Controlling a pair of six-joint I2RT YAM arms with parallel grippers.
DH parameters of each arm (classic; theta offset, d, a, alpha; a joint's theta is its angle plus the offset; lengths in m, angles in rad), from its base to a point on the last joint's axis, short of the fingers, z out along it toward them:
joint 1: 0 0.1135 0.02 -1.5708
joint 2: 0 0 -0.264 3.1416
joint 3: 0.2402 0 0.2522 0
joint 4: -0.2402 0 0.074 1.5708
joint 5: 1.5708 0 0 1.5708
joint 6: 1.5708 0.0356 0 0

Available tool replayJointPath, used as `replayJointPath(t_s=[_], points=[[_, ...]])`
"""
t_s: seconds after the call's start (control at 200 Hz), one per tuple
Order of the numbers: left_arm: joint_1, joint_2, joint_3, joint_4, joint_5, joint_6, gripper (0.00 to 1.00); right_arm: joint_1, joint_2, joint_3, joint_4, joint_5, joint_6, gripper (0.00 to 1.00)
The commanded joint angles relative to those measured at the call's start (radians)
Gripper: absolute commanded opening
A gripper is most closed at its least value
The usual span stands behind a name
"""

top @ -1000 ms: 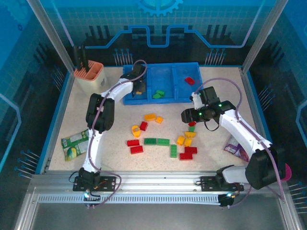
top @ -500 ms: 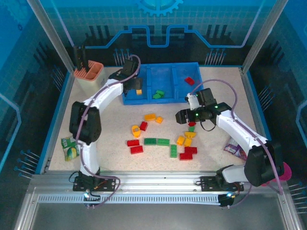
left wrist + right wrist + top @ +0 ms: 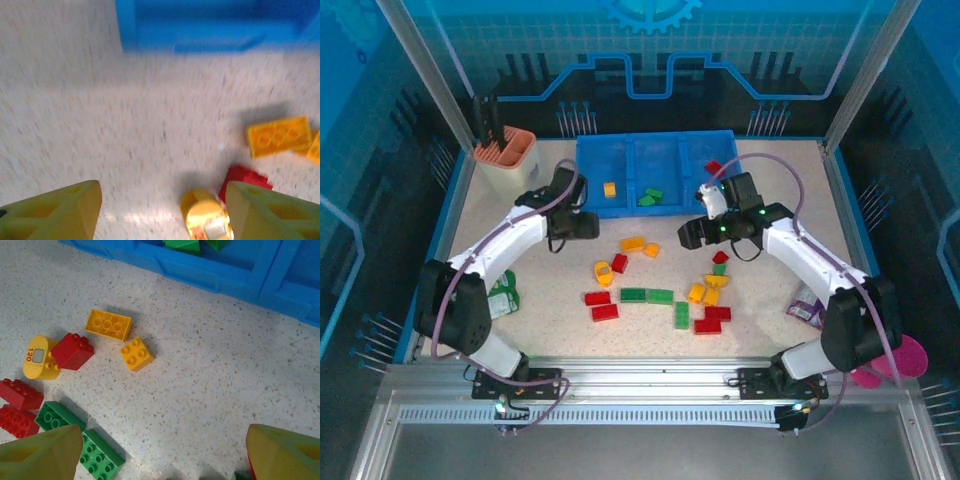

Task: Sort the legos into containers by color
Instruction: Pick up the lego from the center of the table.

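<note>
Beside the blue tray (image 3: 670, 211), the left gripper (image 3: 585, 226) had drawn back with jaws apart, leaving a yellow brick (image 3: 609, 189) in the left compartment, while the right gripper (image 3: 692, 233), likewise spread and empty, hung over unsorted legos (image 3: 633, 295) strewn across the table (image 3: 570, 330).

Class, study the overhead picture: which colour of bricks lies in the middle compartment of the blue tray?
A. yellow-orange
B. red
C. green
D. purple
C: the green bricks lie in the middle compartment of the blue tray, while the yellow-orange brick sits in the left one.
</note>
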Motion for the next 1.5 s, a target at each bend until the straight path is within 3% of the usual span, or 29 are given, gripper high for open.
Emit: replayJointPath(t_s=[0.0, 0.245, 0.515, 0.676, 1.006, 1.211, 1.336, 1.496], points=[[-0.018, -0.05, -0.072, -0.018, 0.107, -0.138, 0.69, 0.01, 0.05, 0.046, -0.028, -0.073, -0.034, 0.9], [-0.105, -0.077, -0.218, 0.105, 0.14, -0.273, 0.7, 0.016, 0.101, 0.06, -0.009, -0.082, -0.028, 0.92], [-0.152, 0.007, -0.234, 0.131, 0.153, -0.283, 0.74, 0.021, 0.134, 0.075, -0.034, -0.05, -0.045, 0.92], [-0.167, 0.053, -0.233, 0.143, 0.142, -0.285, 0.76, 0.022, 0.136, 0.066, -0.034, -0.049, -0.045, 1.0], [-0.184, 0.145, -0.21, 0.183, 0.142, -0.29, 0.77, 0.023, 0.141, 0.06, -0.041, -0.048, -0.046, 1.0], [-0.184, 0.159, -0.21, 0.169, 0.116, -0.283, 0.65, 0.024, 0.154, 0.058, -0.044, -0.049, -0.044, 0.95], [-0.184, 0.172, -0.205, 0.17, 0.117, -0.261, 0.39, 0.026, 0.168, 0.062, -0.041, -0.053, -0.041, 0.94], [-0.182, 0.166, -0.181, 0.125, 0.092, -0.225, 0.37, 0.031, 0.176, 0.066, -0.041, -0.059, -0.041, 0.94]])
